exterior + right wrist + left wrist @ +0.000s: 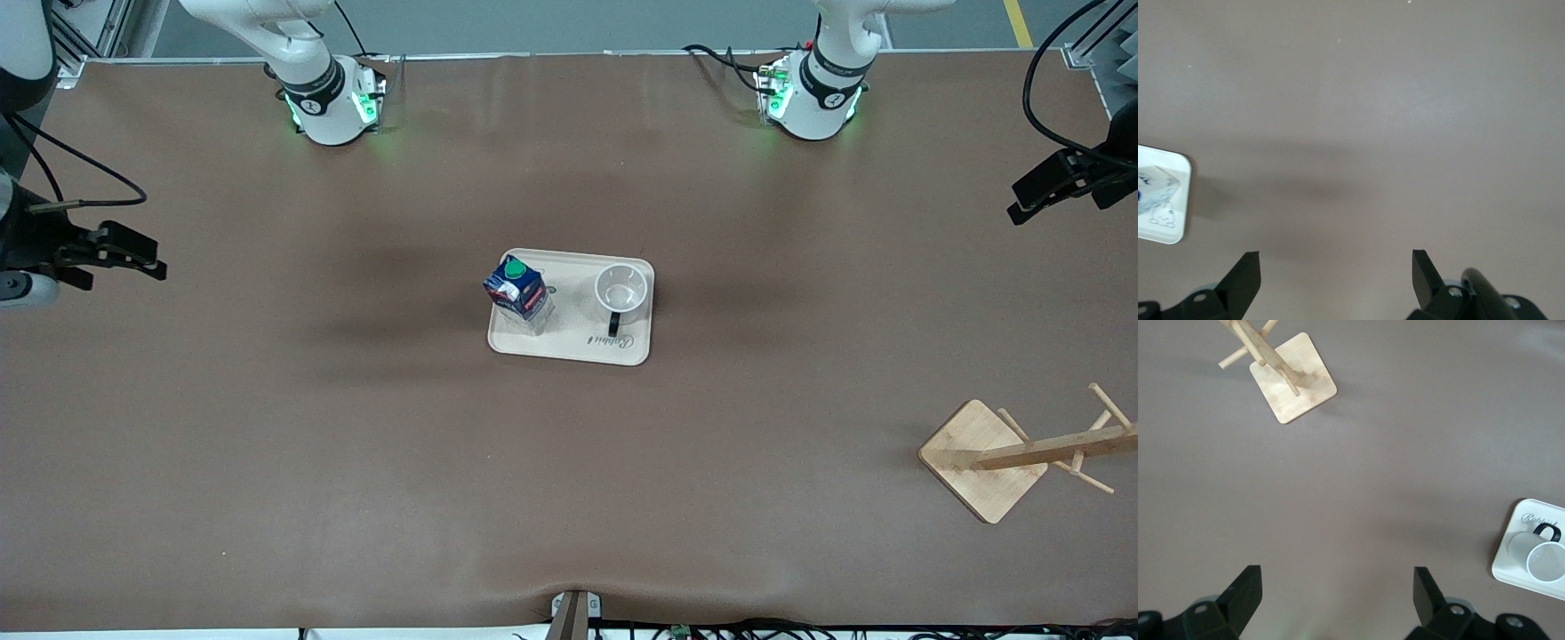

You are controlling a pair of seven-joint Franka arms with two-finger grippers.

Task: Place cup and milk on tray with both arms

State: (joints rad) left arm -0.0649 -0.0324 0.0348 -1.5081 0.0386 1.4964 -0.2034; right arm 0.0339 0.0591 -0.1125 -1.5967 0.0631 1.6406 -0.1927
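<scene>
The cream-white tray (578,345) lies in the middle of the table. The dark blue milk carton (516,286) with its green cap stands on the tray's end toward the right arm. The white cup (621,289) stands upright on the end toward the left arm, its black handle pointing toward the front camera. My left gripper (1036,200) is open and empty over bare table at the left arm's end. My right gripper (133,253) is open and empty over bare table at the right arm's end. The left wrist view shows open fingers (1245,590), the cup (1545,557) and tray (1503,563). The right wrist view shows open fingers (1245,273), the tray corner (1175,230) and the carton's lower part (1155,193).
A wooden mug rack with a square base (982,462) stands near the front camera toward the left arm's end; it also shows in the left wrist view (1295,387). Brown table mat (356,444) surrounds the tray.
</scene>
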